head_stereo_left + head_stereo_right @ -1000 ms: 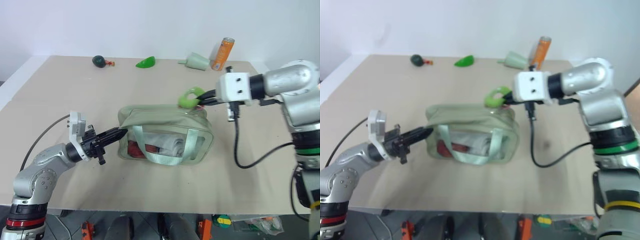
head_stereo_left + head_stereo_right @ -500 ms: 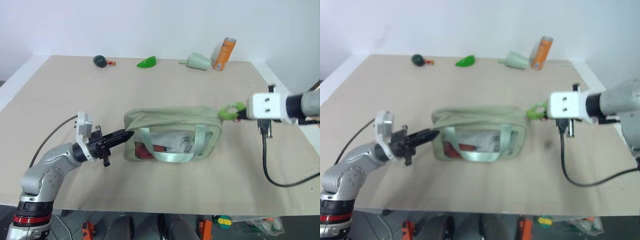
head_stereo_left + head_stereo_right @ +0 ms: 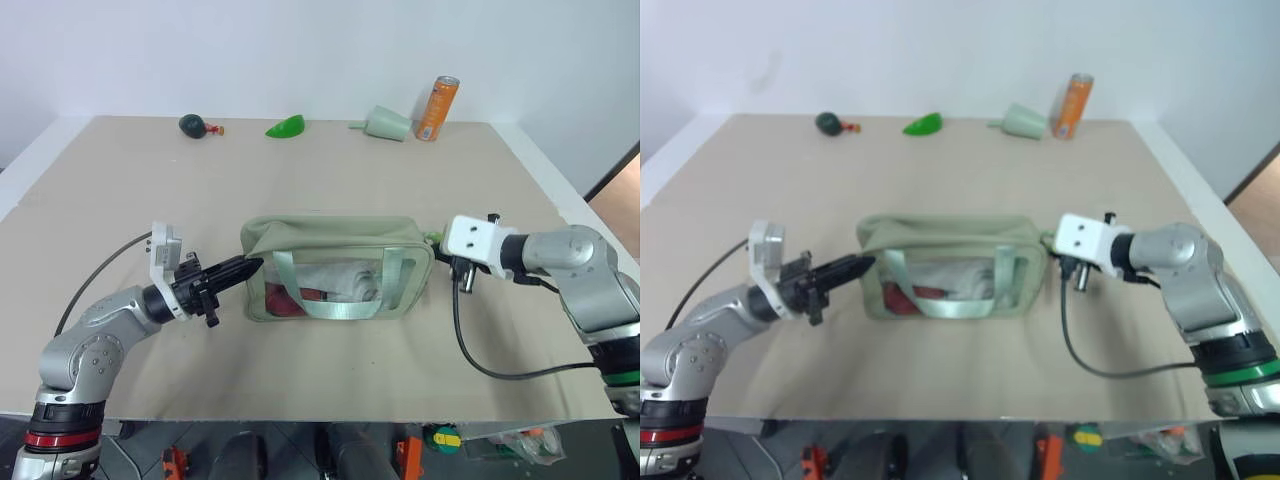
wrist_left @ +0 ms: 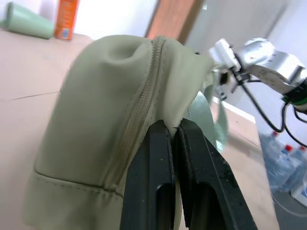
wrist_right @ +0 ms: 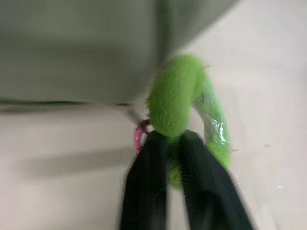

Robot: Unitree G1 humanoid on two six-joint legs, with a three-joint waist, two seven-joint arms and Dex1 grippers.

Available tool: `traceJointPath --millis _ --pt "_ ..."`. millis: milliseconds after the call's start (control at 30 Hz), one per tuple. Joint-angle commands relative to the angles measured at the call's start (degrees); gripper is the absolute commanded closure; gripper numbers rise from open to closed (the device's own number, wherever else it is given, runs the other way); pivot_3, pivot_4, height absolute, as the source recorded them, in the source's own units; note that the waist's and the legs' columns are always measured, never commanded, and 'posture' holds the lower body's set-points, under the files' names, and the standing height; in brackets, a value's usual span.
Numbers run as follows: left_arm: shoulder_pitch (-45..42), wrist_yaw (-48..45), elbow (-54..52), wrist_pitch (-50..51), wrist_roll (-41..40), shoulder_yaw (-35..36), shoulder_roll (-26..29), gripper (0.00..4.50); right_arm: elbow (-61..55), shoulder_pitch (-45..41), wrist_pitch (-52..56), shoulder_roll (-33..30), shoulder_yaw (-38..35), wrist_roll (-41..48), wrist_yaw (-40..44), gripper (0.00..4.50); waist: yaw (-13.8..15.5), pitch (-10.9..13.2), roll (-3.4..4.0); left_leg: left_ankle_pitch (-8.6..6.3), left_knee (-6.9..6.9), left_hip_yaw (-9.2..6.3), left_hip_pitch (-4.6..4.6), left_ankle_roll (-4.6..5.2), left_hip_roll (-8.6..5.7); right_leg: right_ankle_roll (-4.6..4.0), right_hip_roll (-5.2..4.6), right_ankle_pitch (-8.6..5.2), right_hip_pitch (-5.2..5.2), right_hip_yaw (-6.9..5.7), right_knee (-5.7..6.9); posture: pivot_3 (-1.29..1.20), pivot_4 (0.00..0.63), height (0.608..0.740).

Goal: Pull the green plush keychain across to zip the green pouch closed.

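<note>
Left: the left gripper (image 3: pixel 247 266), its fingers pressed together, pinches the fabric at the left end of the green pouch (image 3: pixel 335 240), beside the zipper seam. Centre: the pouch rests upright on the table (image 3: pixel 300 180), clear front panel facing the camera, red and white contents visible inside. Right: the right gripper (image 5: pixel 172 139) meets the pouch's right end, its two fingers nipping the rim of the green plush keychain (image 5: pixel 180 103), which is held up just beside that end; a pink ring (image 5: pixel 140 134) joins them.
</note>
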Motion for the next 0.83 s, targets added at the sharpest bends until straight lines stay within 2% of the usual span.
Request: traceJointPath --millis 33,167,267,333,433,533,667,833 --pt "-0.95 1.78 1.36 1.02 0.16 1.40 0.21 3.44 -2.94 -2.13 4.68 -0.34 -6.28 7.65 2.88 2.56 0.03 0.00 0.00 0.00 -0.02 -0.03 -0.01 0.00 0.00 -0.02 0.02 -0.01 0.00 0.00 0.00 0.00 0.150 0.740" --pt "-1.37 2.03 0.83 1.15 -0.52 2.10 0.25 2.12 -3.85 -1.42 6.90 -1.14 -8.11 10.03 3.77 1.22 0.03 0.00 -0.01 -0.06 -0.06 -0.06 -0.10 0.02 0.00 -0.12 0.02 -0.08 -0.05 -0.02 -0.02 0.00 0.150 0.740" --pt "-1.63 3.32 -0.26 1.18 -0.51 2.77 0.27 1.07 -5.80 0.92 9.14 -3.02 -10.17 14.29 7.69 0.18 0.05 0.00 -0.01 -0.07 -0.06 -0.05 -0.14 0.02 0.00 -0.12 0.01 -0.09 -0.09 -0.01 -0.03 0.00 0.150 0.740" --pt "-1.67 4.29 -1.12 2.63 -3.25 4.77 0.63 0.45 -6.10 2.96 12.41 -4.74 -13.27 18.49 10.58 0.17 0.07 0.01 -0.02 -0.07 -0.06 -0.06 -0.17 0.02 0.00 -0.12 0.00 -0.08 -0.11 -0.02 -0.03 0.00 0.150 0.740" --pt "-1.69 6.53 0.35 6.01 -7.69 9.28 2.05 0.45 -3.86 5.30 14.20 -6.72 -18.20 22.62 12.74 0.17 0.10 0.02 -0.02 -0.07 -0.04 -0.06 -0.17 0.02 0.00 -0.11 -0.01 -0.08 -0.10 -0.03 -0.03 0.00 0.150 0.740" --pt "0.31 8.18 4.04 3.98 -5.32 14.59 4.68 0.45 -0.41 7.76 18.11 -7.52 -24.60 27.20 13.34 0.17 -0.15 0.02 -0.03 -0.07 -0.04 -0.06 -0.12 0.02 0.02 -0.10 0.03 -0.07 -0.08 -0.03 -0.02 0.00 0.150 0.740" --pt "4.88 8.33 5.93 1.66 0.37 15.64 7.94 0.45 -0.41 15.55 20.06 -7.24 -29.21 29.29 13.15 0.17 -0.34 0.01 -0.03 -0.07 -0.15 -0.08 0.03 0.02 0.08 -0.20 0.11 -0.13 -0.01 -0.03 -0.02 0.00 0.150 0.740" --pt "7.47 5.70 5.69 1.34 0.51 17.04 8.94 0.45 -7.62 24.31 23.25 -3.83 -32.52 32.74 9.53 0.17 -0.31 0.02 -0.04 -0.07 -0.11 -0.07 -0.04 0.01 0.08 -0.17 0.07 -0.12 -0.06 -0.05 0.00 0.00 0.150 0.740"
